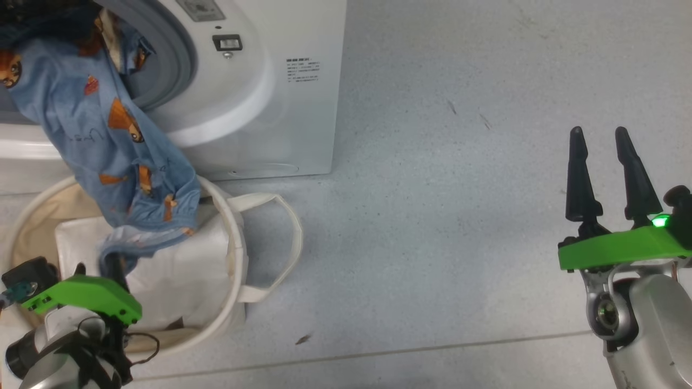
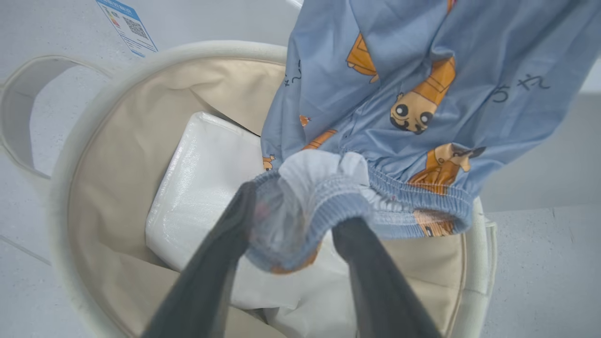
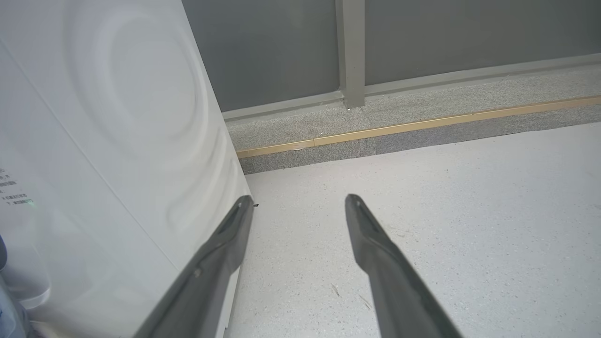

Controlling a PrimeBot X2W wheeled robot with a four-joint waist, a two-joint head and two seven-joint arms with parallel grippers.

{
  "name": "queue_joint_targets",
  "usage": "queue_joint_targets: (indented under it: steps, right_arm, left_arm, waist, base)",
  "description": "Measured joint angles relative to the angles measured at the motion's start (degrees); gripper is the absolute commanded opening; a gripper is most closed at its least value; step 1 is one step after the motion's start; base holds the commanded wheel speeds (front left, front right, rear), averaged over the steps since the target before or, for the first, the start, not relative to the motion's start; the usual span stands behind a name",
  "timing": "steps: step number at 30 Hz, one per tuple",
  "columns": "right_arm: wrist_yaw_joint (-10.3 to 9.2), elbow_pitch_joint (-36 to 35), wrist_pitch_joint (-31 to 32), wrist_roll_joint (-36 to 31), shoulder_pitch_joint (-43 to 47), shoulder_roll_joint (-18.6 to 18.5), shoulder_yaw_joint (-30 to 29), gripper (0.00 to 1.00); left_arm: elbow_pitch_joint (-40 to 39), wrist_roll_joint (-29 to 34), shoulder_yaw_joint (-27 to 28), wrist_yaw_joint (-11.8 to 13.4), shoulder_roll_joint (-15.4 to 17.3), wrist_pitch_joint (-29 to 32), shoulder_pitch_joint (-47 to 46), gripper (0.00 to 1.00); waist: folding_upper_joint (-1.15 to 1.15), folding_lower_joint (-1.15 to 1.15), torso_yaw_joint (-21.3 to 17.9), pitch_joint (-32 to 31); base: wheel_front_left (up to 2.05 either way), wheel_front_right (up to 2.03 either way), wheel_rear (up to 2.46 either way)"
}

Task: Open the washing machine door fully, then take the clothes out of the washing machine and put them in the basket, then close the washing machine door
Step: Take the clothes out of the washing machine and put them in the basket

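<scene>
Light-blue clothes (image 1: 108,140) with orange cartoon prints hang from the grey-rimmed opening of the white washing machine (image 1: 303,108) down into the cream basket (image 1: 232,237). My left gripper (image 1: 100,267) is over the basket at the garment's lower end. In the left wrist view the elastic waistband (image 2: 319,202) is bunched between the fingers of the left gripper (image 2: 296,211), whose jaws stand apart. My right gripper (image 1: 599,132) hangs open over bare floor, well right of the washer. The washing machine door is out of view.
A white liner (image 1: 184,270) lies in the basket, and a looped handle (image 1: 286,243) sticks out to its right. The washer's side panel (image 3: 117,141) is close on the left of the right gripper (image 3: 299,199). A grey wall with a kerb runs behind.
</scene>
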Motion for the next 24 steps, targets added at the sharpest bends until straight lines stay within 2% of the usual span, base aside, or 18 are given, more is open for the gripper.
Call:
queue_joint_targets:
  steps: [13, 18, 23, 24]
  right_arm:
    - [0.0, 2.6, 0.0, 0.0, 0.4, 0.6, 0.5, 1.0]
    - [0.0, 3.5, 0.0, 0.0, 2.0, 1.2, 0.6, 1.0]
    - [0.0, 4.3, 0.0, 0.0, 3.5, 2.7, 1.2, 1.0]
    - [0.0, 4.3, 0.0, 0.0, 3.5, 2.7, 1.2, 1.0]
  left_arm:
    - [-1.0, 0.7, -1.2, -0.6, 1.6, -1.5, 2.7, 1.0]
    - [-8.8, 1.6, -1.1, -1.5, 1.8, -1.5, 4.7, 1.0]
    - [-20.5, 2.6, -0.5, -2.5, 1.7, -1.5, 8.3, 1.0]
    - [-20.5, 2.6, -0.5, -2.5, 1.7, -1.5, 8.3, 1.0]
  waist:
    - [0.0, 0.0, 1.2, -6.1]
    - [0.0, 0.0, 1.8, -9.5]
    - [0.0, 0.0, 2.2, -12.9]
    - [0.0, 0.0, 2.2, -12.9]
  base:
    - [0.0, 0.0, 0.0]
    - [0.0, 0.0, 0.0]
    - [0.0, 0.0, 0.0]
    - [0.0, 0.0, 0.0]
